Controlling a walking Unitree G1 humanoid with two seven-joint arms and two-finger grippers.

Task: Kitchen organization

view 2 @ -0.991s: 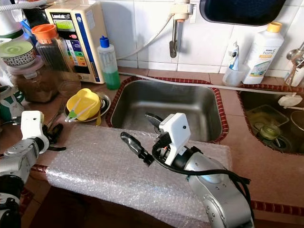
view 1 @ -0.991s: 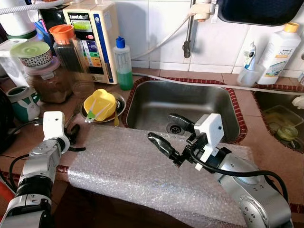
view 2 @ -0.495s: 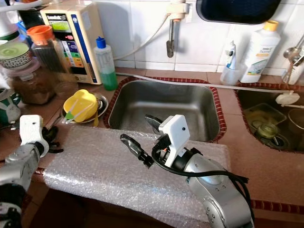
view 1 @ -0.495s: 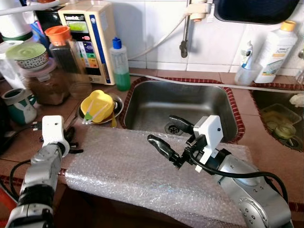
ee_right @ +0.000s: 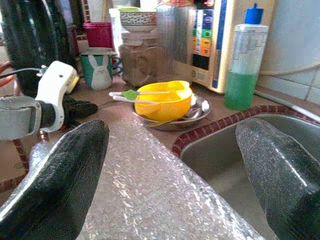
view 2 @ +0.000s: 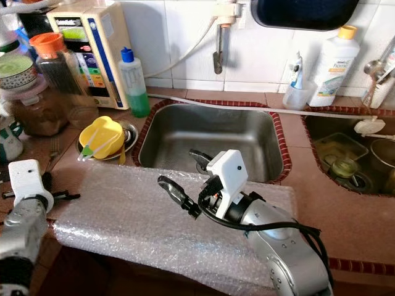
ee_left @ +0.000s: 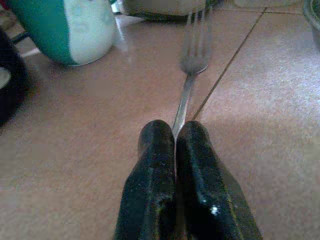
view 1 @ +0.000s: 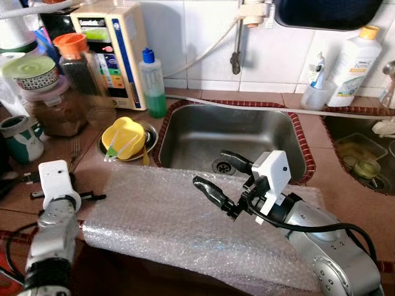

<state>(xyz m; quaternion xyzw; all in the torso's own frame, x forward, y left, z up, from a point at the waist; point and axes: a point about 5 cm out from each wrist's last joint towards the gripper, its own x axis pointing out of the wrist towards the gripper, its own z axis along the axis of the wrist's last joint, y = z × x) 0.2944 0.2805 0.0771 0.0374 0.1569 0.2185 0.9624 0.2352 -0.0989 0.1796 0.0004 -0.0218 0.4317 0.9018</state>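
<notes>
The tiled kitchen surface (view 1: 352, 185) carries bubble wrap (view 1: 160, 216) across the frame's lower middle. At lower left, the left gripper (ee_left: 175, 145) has its jaws pinched on a fork (ee_left: 192, 60), likely to clear it away. The right gripper (view 1: 225, 179) hovers centrally, jaws wide apart and empty.

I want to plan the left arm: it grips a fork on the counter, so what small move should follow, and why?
Probably lift the fork slightly: the left gripper is shut on its handle, yet the tines lie on the counter.
</notes>
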